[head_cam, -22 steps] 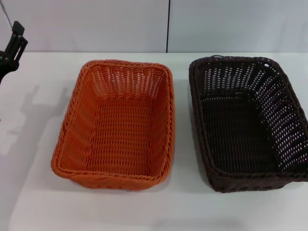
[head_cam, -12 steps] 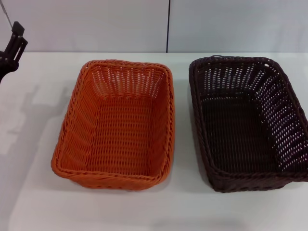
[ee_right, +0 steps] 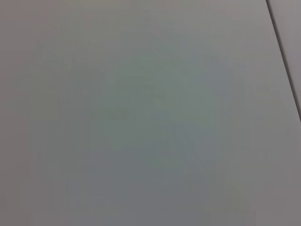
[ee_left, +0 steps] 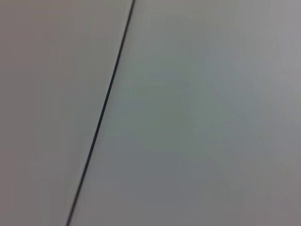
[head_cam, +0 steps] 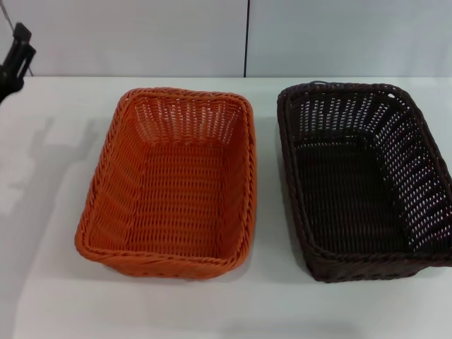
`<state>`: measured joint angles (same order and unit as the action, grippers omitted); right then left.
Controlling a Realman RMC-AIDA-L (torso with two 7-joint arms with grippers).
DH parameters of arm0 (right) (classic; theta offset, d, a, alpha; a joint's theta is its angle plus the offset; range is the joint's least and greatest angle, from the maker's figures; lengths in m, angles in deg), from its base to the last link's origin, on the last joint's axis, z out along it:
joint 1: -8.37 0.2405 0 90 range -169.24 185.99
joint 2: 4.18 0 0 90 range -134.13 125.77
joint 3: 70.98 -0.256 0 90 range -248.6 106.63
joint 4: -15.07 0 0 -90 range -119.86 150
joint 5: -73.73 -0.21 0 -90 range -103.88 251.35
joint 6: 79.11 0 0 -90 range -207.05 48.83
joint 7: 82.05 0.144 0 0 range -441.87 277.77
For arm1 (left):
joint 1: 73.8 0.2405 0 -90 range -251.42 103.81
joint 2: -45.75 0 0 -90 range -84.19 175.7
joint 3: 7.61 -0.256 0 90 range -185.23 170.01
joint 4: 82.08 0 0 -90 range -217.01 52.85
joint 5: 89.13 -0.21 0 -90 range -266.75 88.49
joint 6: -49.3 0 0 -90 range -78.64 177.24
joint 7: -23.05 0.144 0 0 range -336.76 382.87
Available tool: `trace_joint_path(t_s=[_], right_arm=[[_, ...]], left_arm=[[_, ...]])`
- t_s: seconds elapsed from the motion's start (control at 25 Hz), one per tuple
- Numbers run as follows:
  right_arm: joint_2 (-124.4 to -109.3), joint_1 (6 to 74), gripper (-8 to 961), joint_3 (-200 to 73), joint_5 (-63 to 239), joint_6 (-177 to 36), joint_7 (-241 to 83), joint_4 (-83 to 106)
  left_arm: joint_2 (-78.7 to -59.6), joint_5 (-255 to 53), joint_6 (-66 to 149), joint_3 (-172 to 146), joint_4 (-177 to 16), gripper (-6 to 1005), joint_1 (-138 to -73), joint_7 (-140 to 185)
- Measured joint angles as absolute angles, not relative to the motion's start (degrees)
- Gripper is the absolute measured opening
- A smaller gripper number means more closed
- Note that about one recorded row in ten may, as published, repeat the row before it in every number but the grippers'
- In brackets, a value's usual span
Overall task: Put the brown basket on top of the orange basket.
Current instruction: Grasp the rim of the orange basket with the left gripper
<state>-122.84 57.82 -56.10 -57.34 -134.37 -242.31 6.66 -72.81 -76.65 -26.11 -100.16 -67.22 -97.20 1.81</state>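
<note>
Head view: orange basket (head_cam: 171, 182) sits on white tabletop (head_cam: 56, 212), open side up. Brown basket (head_cam: 364, 180) stands just beside it on the robot's right, apart, also upright. Left gripper (head_cam: 15, 56) hangs well left of the orange basket, above the tabletop's far edge; opening cannot be told. Left wrist view: pale wall (ee_left: 197, 113) with one dark seam (ee_left: 101, 117). Right wrist view: the same wall, seam at one corner; right gripper unseen.
</note>
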Motion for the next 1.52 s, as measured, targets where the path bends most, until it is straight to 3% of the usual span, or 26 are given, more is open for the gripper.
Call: trace_joint_path(t_s=[0.12, 0.16, 0.2, 0.24, 0.28, 0.32, 0.36, 0.44, 0.52, 0.56, 0.64, 0.76, 0.84, 0.96, 1.0, 1.08, 1.12, 1.24, 1.52], right_arm=[[-122.78, 56.5, 596, -54.6, -57.3, -134.6, -242.3, 6.5], [-122.79, 55.9, 596, -54.1, -57.3, -134.6, -242.2, 6.4], [-122.83, 55.2, 596, -53.7, -57.3, -134.7, -242.2, 6.4], [-122.87, 54.6, 596, -53.4, -57.3, -134.8, -242.2, 6.4], [-122.9, 54.0, 595, -53.3, -57.3, -134.9, -242.1, 6.4], [-122.91, 53.3, 595, -53.1, -57.3, -135.0, -242.1, 6.4], [-122.92, 52.6, 595, -53.0, -57.3, -135.2, -242.0, 6.4], [-122.91, 51.4, 595, -53.0, -57.3, -135.9, -241.9, 6.4], [-122.79, 50.2, 595, -53.0, -57.3, -136.9, -241.8, 6.4], [-122.71, 49.6, 595, -53.0, -57.3, -137.4, -241.7, 6.4], [-122.54, 48.4, 595, -53.2, -57.5, -138.4, -241.2, 6.0], [-122.44, 47.2, 594, -53.4, -57.5, -139.0, -240.5, 5.2], [-122.31, 46.7, 594, -53.5, -57.6, -139.0, -240.4, 4.9], [-121.99, 46.1, 594, -53.7, -57.6, -139.1, -240.3, 4.8], [-121.92, 45.9, 594, -53.7, -57.7, -139.1, -240.3, 4.6], [-121.92, 45.7, 594, -53.7, -57.7, -139.1, -240.3, 4.4], [-121.92, 45.7, 594, -53.7, -57.7, -139.1, -240.3, 4.3], [-121.92, 45.6, 593, -53.9, -57.8, -139.1, -240.3, 4.3], [-121.9, 45.5, 593, -54.6, -58.0, -140.3, -240.2, 4.5]], left_arm=[[-71.96, -76.3, -22.0, -99.7, -65.0, 843, -97.5, -2.4], [-68.27, -79.3, -17.1, -100.6, -62.0, 843, -98.6, -12.1], [-68.27, -79.3, -17.1, -100.6, -62.0, 843, -98.6, -12.1], [-66.11, -82.7, -14.7, -100.6, -60.1, 843, -99.0, -18.4], [-66.11, -82.7, -14.7, -100.6, -60.1, 843, -99.0, -18.4], [-62.06, -91.4, -10.4, -99.7, -56.2, 843, -99.7, -32.1], [-62.06, -91.4, -10.4, -99.7, -56.2, 843, -99.7, -32.1], [-57.46, -106.7, -7.4, -97.0, -51.1, 843, -100.8, -49.8], [-57.46, -106.7, -7.4, -97.0, -51.1, 843, -100.8, -49.8], [-55.15, -127.2, -7.1, -91.1, -44.7, 843, -101.7, -66.5], [-54.88, -142.3, -7.1, -87.1, -39.2, 843, -101.8, -77.1], [-54.95, -153.8, -7.0, -83.9, -35.0, 842, -102.0, -85.2], [-57.05, -179.1, -8.1, -77.1, -26.2, 842, -103.1, -102.4], [-58.28, -188.0, -9.4, -75.1, -23.2, 842, -103.8, -107.7], [-60.85, -203.0, -12.2, -72.8, -19.6, 842, -105.7, -116.8], [-61.64, -207.2, -12.7, -72.3, -18.8, 842, -106.2, -119.3], [-64.09, -216.1, -13.7, -71.4, -17.1, 842, -106.8, -123.9], [-67.09, -224.3, -16.0, -69.8, -14.3, 842, -107.0, -127.0], [-71.56, -238.2, -25.3, -68.5, -8.9, 842, -108.8, -131.3]])
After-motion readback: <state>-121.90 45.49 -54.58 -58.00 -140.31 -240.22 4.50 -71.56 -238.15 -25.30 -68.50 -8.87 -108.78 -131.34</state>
